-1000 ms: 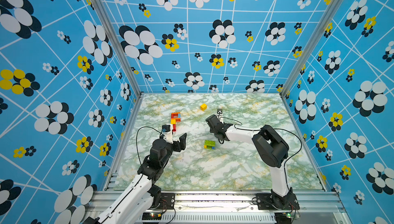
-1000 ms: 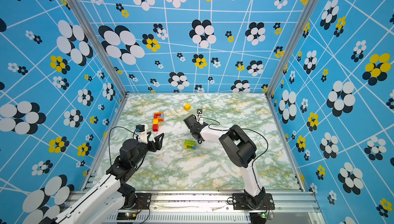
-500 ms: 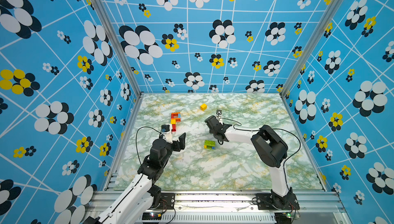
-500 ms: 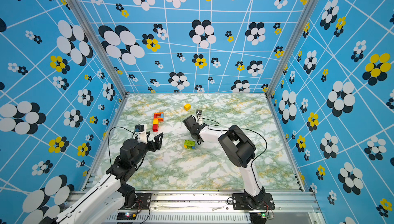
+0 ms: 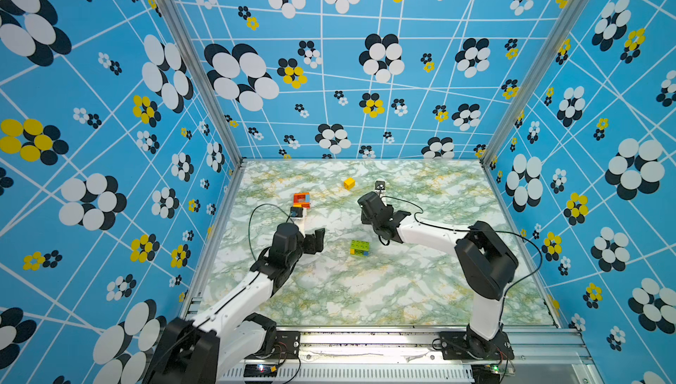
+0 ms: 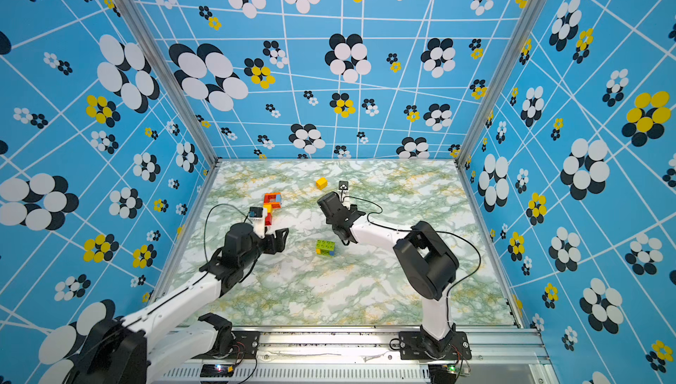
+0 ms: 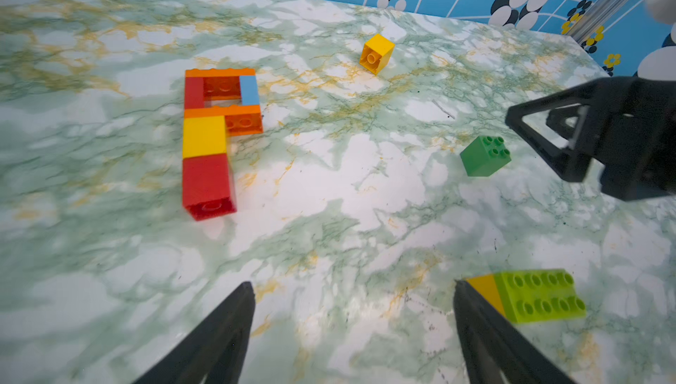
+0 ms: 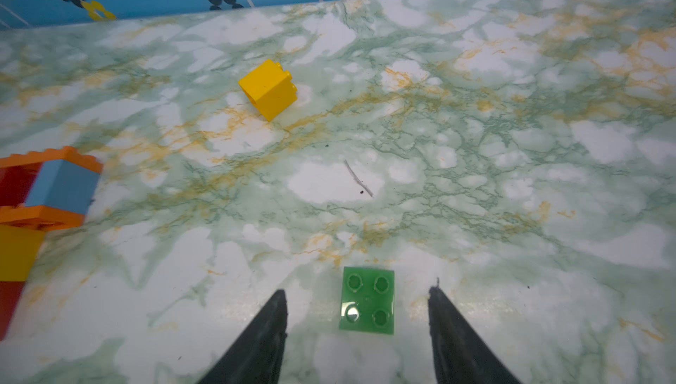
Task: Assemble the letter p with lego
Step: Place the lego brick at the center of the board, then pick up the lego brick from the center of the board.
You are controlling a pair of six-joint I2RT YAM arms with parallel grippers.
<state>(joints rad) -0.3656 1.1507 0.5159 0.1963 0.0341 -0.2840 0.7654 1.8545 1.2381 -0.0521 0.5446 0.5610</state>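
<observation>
The lego letter [image 7: 216, 133] lies flat at the left of the marble table, built of orange, red, light blue and yellow bricks; both top views show it [image 5: 301, 200] [image 6: 272, 203]. A green square brick [image 8: 368, 305] rests studs up on the table between the spread fingers of my right gripper [image 8: 358, 290], untouched by either; the left wrist view shows it [image 7: 484, 155] beside that gripper [image 7: 530, 122]. The top views hide it under the right wrist. My left gripper [image 7: 353, 283] [image 5: 311, 243] hovers open and empty near the letter's foot.
A loose yellow brick [image 5: 349, 183] [image 8: 269, 89] lies on its side toward the back. A lime oblong brick [image 5: 359, 247] [image 7: 537, 296] on yellow and blue ones sits mid-table between the arms. Patterned walls enclose the table [image 5: 365, 290] on three sides.
My right gripper has opened and let go of the green brick, which now stands on the table. The left arm has come lower.
</observation>
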